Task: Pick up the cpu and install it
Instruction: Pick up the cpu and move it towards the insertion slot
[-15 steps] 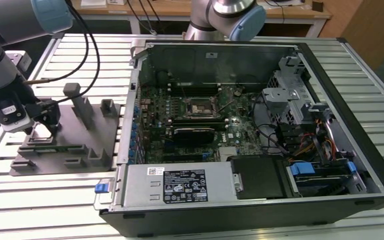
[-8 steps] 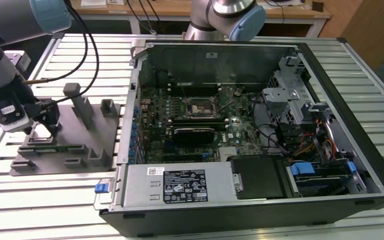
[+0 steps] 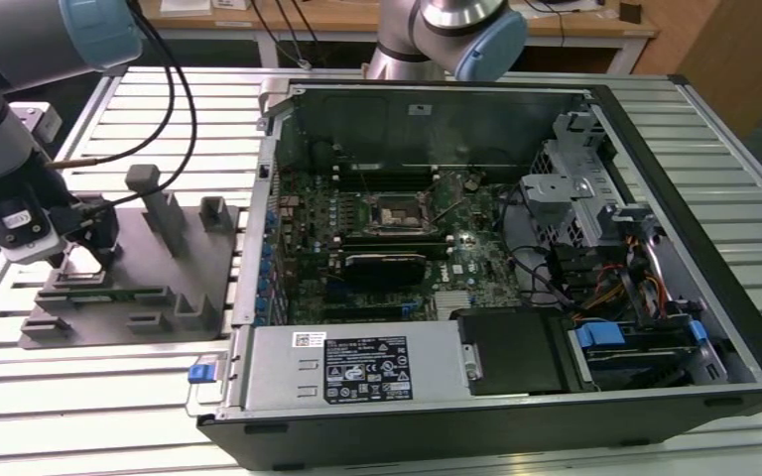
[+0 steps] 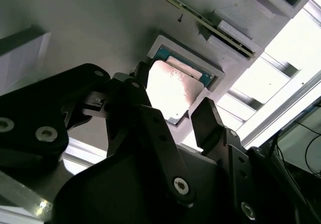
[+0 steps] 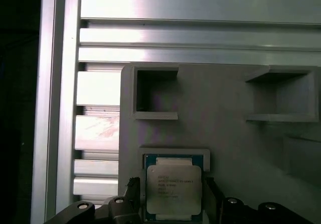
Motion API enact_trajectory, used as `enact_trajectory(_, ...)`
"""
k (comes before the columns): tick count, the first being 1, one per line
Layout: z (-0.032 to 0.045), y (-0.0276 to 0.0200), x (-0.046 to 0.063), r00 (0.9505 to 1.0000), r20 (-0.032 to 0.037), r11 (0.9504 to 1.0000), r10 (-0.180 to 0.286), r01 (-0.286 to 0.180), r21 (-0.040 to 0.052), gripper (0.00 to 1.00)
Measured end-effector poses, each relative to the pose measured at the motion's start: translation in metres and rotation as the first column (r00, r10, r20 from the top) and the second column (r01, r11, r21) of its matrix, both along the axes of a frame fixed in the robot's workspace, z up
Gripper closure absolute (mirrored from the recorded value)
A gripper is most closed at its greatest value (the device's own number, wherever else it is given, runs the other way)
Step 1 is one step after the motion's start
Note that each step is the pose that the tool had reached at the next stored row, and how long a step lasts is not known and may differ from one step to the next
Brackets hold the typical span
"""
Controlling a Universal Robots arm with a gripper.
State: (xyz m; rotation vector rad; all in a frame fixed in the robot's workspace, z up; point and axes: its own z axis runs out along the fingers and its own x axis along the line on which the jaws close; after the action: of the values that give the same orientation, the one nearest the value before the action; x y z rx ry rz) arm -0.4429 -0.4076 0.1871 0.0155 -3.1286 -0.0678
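Second wrist view has the end effector low over the grey fixture, its black fingers spread apart, one on each side of the cpu; whether they touch its edges cannot be told. First wrist view shows the cpu lying flat, silver top up, seated in a shallow square pocket of the fixture. Out in the exterior view, the end effector hangs over the fixture at that view's left, on the slatted metal counter. Beside it lies the open computer case, the metal-framed socket well apart from the cpu.
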Motion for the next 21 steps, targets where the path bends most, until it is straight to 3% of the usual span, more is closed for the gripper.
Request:
enact_trajectory(9, -0.0016, 0.0, 0.0003, 1.0, -0.0002, 1.0, 0.0, 0.0, -0.0001, 0.39)
enact_trajectory(14, -0.0017, 0.0, 0.0004, 1.0, 0.0, 1.0, 0.0, 0.0, 0.0, 0.47)
enact_trajectory(21, 0.0051, 0.0, 0.0004, 1.0, 0.0, 1.0, 0.0, 0.0, 0.0, 0.47)
